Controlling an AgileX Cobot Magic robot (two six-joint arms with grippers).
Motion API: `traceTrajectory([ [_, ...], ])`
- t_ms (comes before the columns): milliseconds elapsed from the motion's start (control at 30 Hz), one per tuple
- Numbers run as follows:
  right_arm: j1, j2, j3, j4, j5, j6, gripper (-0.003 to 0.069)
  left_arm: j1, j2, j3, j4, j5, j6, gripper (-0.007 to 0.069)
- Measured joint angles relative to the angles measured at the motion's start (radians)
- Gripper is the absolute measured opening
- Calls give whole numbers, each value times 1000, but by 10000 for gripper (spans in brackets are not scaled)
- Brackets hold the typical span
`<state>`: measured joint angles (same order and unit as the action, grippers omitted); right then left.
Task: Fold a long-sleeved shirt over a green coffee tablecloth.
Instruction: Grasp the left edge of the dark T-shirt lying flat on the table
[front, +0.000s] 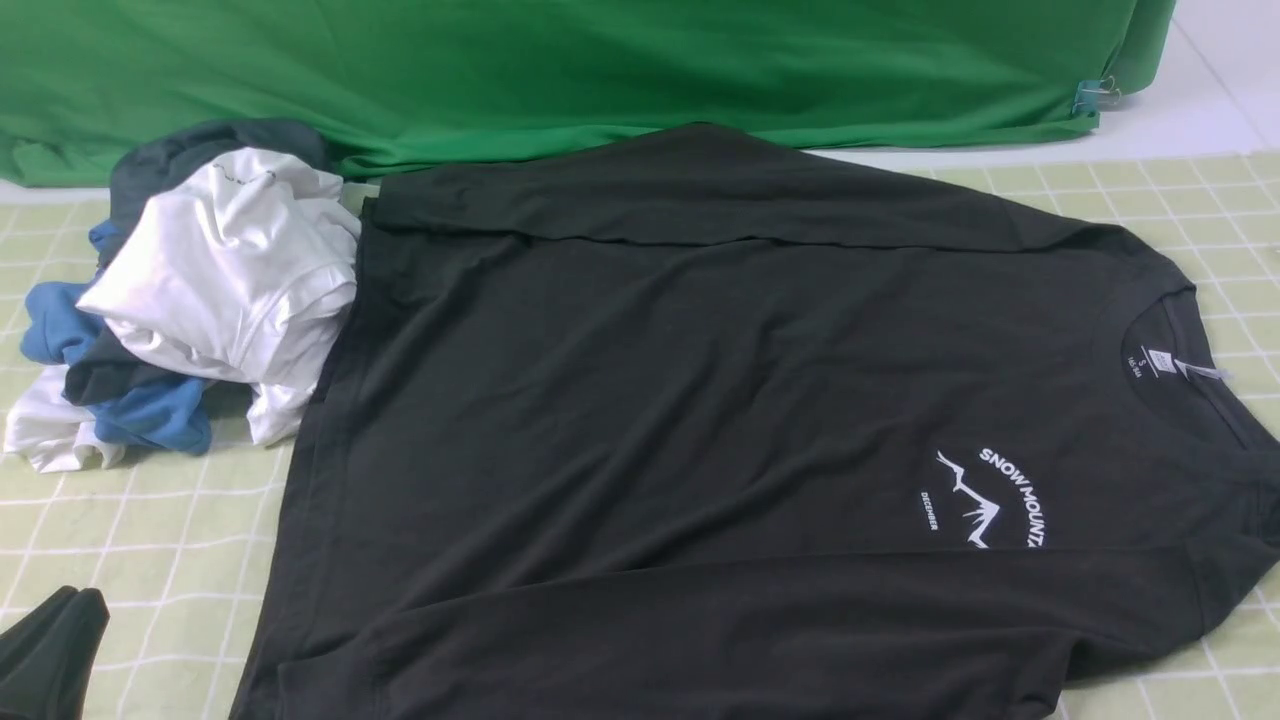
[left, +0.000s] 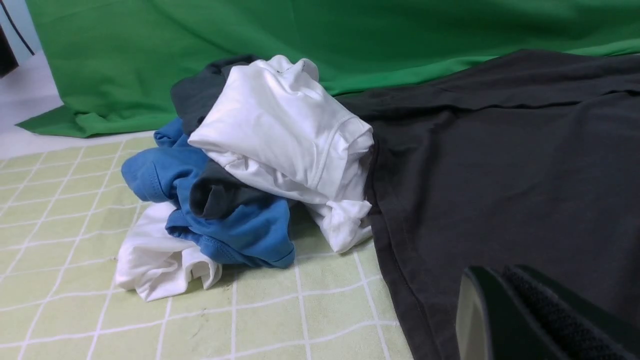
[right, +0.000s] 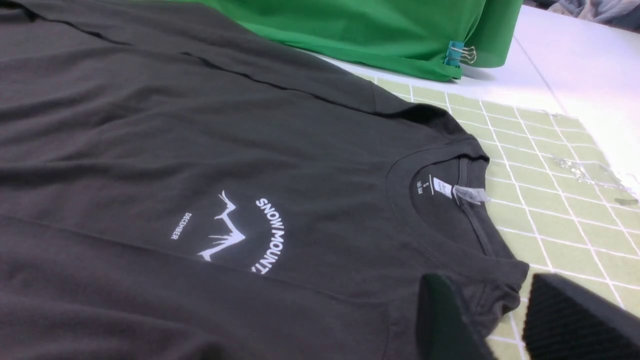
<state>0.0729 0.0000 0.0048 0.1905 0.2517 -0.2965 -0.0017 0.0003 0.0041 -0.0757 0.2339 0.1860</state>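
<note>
- the long-sleeved shirt (front: 650, 420) lies spread flat and face up on the green coffee tablecloth (front: 150, 560), its collar toward the robot's right and its hem toward the left.
- a white "snow mountain" print (front: 990, 500) sits on the chest near the collar, and a small neck label (front: 1160, 362) shows inside the neckline.
- a long band of black cloth, a sleeve by the look of it, lies folded over the body along the far edge; a similar band lies along the near edge.
- the shirt's far edge overlaps the bottom of the plain green backdrop cloth (front: 600, 70), which has a binder clip (front: 1095, 95) at its right corner.
- a crumpled pile sits at the hem end, touching the shirt: a white garment (front: 230, 270) on top, a blue garment (front: 150, 415) below it, and a dark grey garment (front: 180, 160) at the back.
- the left gripper (left: 500, 280) is in the air left of the shirt's hem with its fingers pressed together and nothing between them.
- the right gripper (right: 490, 285) is in the air off the shirt's near right side.
- its two fingers stand apart with a clear gap and hold nothing.
</note>
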Motion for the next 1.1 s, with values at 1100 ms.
traceTrajectory([
  [1100,0,0,5,282,-353,137,244,0,323,-614,-133,210,-494,17],
])
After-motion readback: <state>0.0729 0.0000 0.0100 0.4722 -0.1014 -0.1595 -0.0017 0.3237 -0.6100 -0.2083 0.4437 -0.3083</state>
